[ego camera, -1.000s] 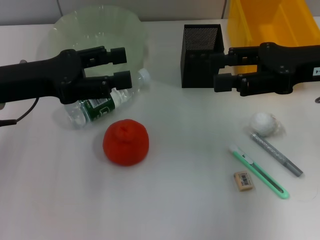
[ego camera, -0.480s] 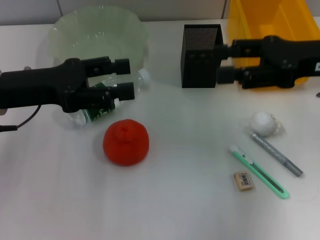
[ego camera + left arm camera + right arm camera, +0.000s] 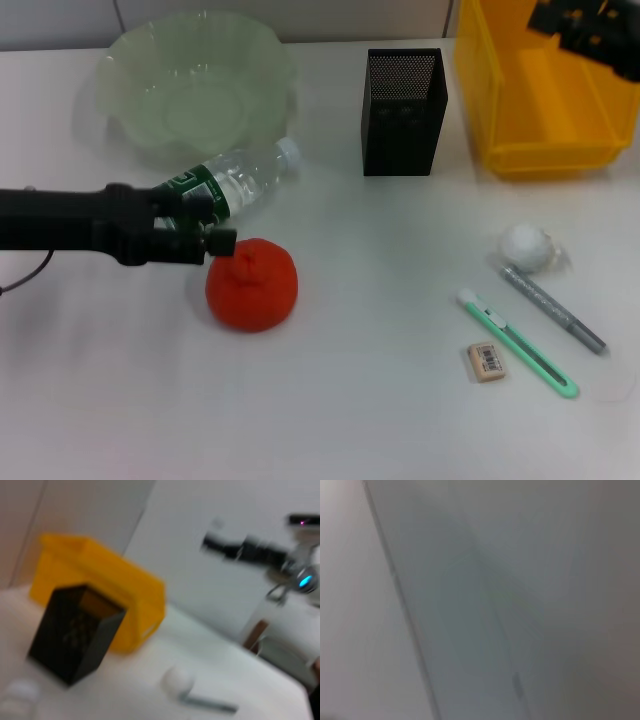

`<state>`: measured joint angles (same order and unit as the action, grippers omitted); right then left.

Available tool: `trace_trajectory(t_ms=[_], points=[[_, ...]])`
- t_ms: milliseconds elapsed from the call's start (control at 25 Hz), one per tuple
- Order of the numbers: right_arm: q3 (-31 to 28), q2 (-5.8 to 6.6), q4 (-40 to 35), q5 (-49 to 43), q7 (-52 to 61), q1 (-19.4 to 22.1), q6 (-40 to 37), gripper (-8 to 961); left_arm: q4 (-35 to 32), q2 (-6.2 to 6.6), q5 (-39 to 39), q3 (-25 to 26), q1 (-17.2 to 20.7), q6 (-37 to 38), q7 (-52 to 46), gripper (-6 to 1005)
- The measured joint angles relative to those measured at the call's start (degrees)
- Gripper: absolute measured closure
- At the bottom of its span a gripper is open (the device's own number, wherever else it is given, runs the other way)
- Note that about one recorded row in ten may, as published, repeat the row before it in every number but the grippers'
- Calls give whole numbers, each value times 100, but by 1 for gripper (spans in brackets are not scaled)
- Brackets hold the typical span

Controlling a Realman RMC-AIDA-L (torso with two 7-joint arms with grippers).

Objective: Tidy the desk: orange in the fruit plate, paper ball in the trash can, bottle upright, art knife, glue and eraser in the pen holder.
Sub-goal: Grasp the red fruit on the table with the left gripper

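The orange (image 3: pixel 252 284) sits on the white desk. A clear bottle (image 3: pixel 225 187) with a green label lies on its side just behind it. My left gripper (image 3: pixel 214 240) reaches in from the left, still higher than the orange, in front of the bottle. The paper ball (image 3: pixel 528 247), grey glue stick (image 3: pixel 552 307), green art knife (image 3: pixel 518 343) and eraser (image 3: pixel 487 361) lie at the right front. The black mesh pen holder (image 3: pixel 402 100) stands at the back. My right gripper (image 3: pixel 585 25) is raised at the far back right, over the yellow bin.
The pale green fruit plate (image 3: pixel 130 60) stands at the back left. A yellow bin (image 3: pixel 540 90) stands at the back right. The left wrist view shows the pen holder (image 3: pixel 75 632), the bin (image 3: pixel 105 590) and the paper ball (image 3: pixel 177 680). The right wrist view shows only a blurred grey surface.
My left arm has dropped and drawn back from over the bottle towards the orange. My right arm has moved away from the pen holder to the back right corner.
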<state>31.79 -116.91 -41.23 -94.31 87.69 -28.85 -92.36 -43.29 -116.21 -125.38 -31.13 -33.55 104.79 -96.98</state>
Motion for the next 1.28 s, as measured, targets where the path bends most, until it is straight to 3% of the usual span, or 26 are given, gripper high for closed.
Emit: trace_trajectory(t_ms=[40,160,280,600,800,960,1280], points=[[-27,-57,108,290,-283,67,127,195,-87,-32,-175,-19,17,-108,-108,233],[-30,-73,222,417,-449,55,187,195,-274,-172,-709,-52,27,-428,-269,237],[-11,-50,400,451,-537,-57,235,194,-234,-225,-885,-183,17,-692,-274,242],[91,-14,558,363,-570,-280,412,194,33,-255,-677,-930,27,-1537,-214,254],[721,-36,642,255,-547,-405,761,194,117,-261,-608,-1172,-24,-1895,-212,261],[1074,-31,789,234,-560,-554,1034,195,205,-261,-430,-1348,-38,-1933,-212,267],[1083,-7,816,81,-550,-638,1119,195,321,-263,-204,-1525,-47,-1802,-257,279]])
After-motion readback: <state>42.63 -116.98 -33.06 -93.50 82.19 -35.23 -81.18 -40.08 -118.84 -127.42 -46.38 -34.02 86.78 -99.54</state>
